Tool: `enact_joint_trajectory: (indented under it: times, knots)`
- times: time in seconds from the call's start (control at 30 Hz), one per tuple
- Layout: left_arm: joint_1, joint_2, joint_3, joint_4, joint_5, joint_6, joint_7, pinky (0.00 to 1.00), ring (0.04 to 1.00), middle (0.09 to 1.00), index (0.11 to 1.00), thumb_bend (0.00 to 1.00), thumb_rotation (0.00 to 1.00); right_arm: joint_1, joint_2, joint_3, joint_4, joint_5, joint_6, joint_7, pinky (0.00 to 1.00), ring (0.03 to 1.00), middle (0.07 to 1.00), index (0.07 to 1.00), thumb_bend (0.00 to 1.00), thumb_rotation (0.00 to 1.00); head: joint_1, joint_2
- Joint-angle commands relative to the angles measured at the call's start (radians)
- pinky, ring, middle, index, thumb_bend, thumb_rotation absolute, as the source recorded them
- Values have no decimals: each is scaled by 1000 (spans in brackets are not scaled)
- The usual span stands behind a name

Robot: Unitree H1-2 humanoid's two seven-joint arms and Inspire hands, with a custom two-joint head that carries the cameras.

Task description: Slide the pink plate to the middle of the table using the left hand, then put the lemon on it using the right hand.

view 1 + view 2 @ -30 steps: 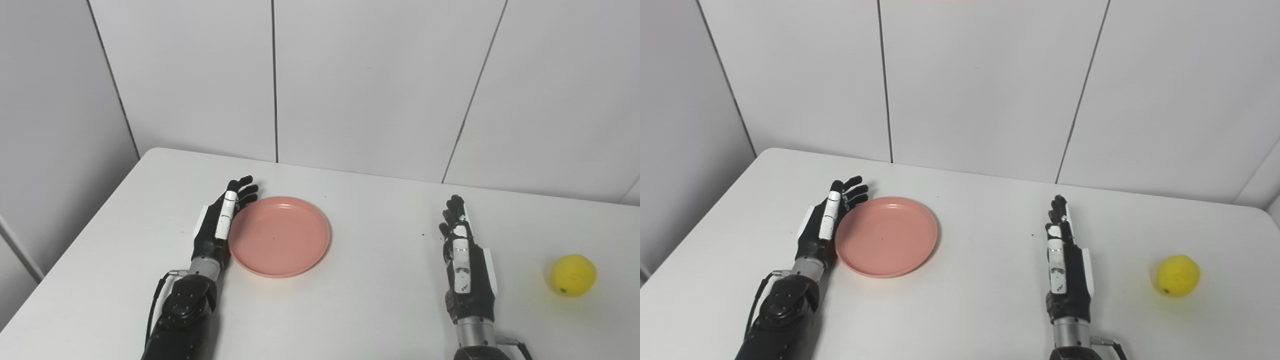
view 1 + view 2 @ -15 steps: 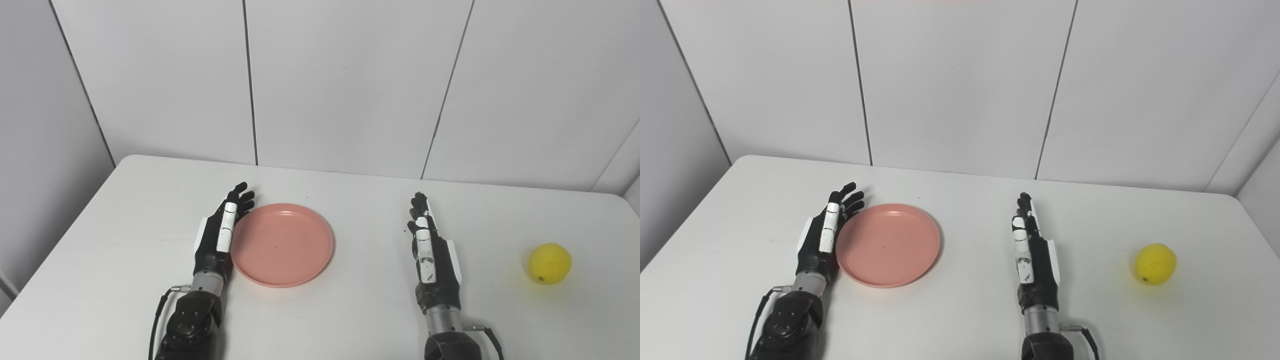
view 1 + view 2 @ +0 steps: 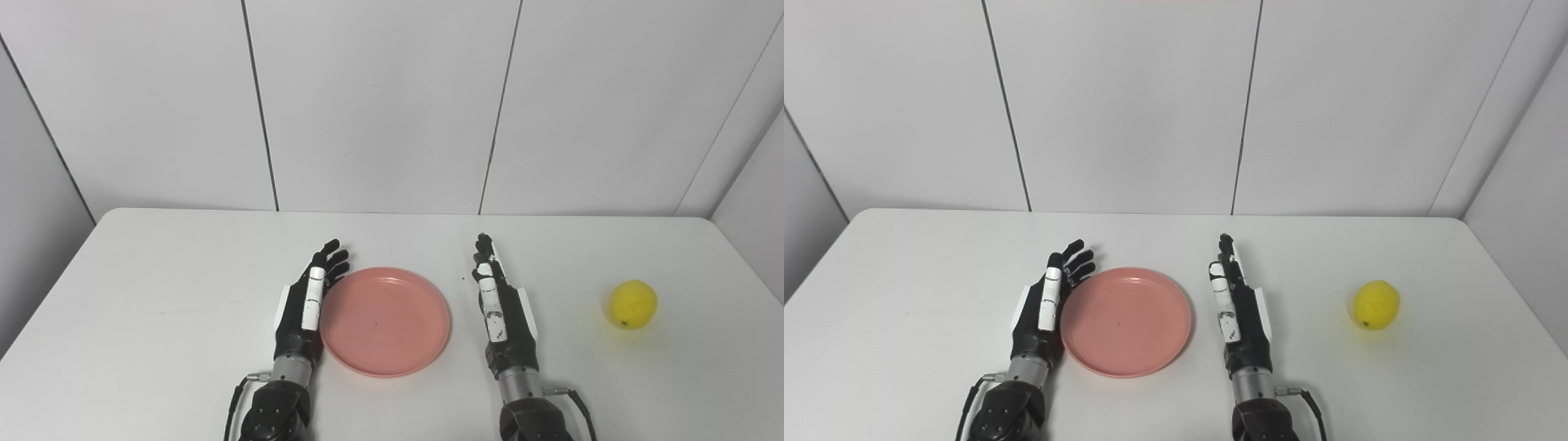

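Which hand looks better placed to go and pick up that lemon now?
The right hand. It lies open on the table between the plate and the lemon, with bare table between it and the fruit. The left hand rests against the plate's left side, so the plate is in its way.

the pink plate [image 3: 1126,321] lies flat on the white table [image 3: 906,294], near its middle. the left hand [image 3: 1046,304] stands on edge against the plate's left rim, fingers stretched and a little apart, holding nothing. the right hand [image 3: 1237,309] stands on edge just beside the plate's right rim, fingers straight, empty. the lemon [image 3: 1376,304] sits well apart to the right, untouched.
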Motion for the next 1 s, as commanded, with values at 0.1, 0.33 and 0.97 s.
enact_joint_trajectory:
  times: [0.1,0.33,0.97]
  knots:
    - [30,-33,-24,7,0,-5,-18,882,873,866,861,669,1000,-31,-9,-2,-48,-24,9,-18,996,985,963,956,773,1000,4,2]
    - [36,-37,-40,5,20,-14,-17,894,883,877,872,658,1000,-29,-31,8,-77,-21,45,11,1000,999,982,972,796,1000,10,1]
    - [18,-3,-37,41,75,-46,0,916,896,893,895,648,1000,-45,-95,-71,-198,-101,19,-80,947,946,946,942,690,903,-53,3]
